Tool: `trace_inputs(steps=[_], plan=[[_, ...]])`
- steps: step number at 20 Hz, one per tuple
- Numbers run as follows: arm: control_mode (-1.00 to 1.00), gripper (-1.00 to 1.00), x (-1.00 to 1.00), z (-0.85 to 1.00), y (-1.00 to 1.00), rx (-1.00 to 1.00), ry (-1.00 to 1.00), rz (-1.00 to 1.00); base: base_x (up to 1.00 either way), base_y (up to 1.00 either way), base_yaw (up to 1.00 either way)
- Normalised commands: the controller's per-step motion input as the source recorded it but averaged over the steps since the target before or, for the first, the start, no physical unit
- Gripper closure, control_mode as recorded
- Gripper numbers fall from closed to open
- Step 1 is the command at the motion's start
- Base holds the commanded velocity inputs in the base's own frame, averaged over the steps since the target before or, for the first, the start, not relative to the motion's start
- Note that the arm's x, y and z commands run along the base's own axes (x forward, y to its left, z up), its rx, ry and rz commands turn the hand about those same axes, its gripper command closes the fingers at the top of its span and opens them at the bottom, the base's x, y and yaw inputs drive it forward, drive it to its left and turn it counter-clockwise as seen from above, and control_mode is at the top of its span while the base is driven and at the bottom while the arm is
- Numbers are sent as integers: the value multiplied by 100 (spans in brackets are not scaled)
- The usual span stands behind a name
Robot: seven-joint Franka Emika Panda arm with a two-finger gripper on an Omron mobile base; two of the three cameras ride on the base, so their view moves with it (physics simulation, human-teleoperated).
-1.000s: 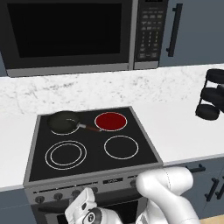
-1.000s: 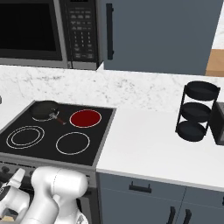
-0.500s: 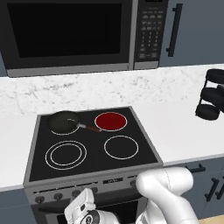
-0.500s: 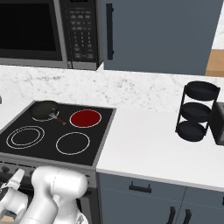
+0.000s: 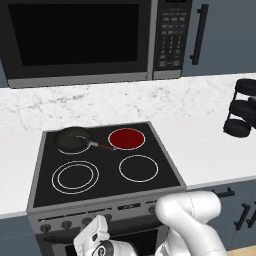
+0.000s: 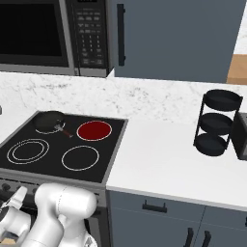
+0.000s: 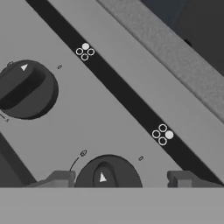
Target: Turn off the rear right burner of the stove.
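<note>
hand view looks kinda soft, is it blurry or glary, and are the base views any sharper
Hand view: slightly soft close-up, flat even light, no glare, knob cropped between the fingertips. Left base view: crisp, rear right burner glows flat red. Right base view: sharp, soft shadows under the tiered rack.

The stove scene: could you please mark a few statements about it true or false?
1. The rear right burner glows red. True.
2. The pan sits on the front right zone. False: it sits on the rear left zone.
3. The end effector is at the stove's front panel, its fingers either side of a knob. True.
4. The microwave stands on the counter. False: it hangs above the stove.
5. A black tiered rack stands on the counter right of the stove. True.
</note>
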Motion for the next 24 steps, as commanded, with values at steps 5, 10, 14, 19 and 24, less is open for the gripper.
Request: trace_inputs(steps=[5,10,14,19,24], plan=[[-100,100,20,25,-21,37,5,-6,0,0,0],[-100,100,25,33,-29,50,11,-9,0,0,0],[-100,100,26,42,-36,59,13,-10,0,0,0],[-100,100,13,46,-53,69,11,-11,0,0,0],[-100,100,22,45,-55,68,8,-11,0,0,0]])
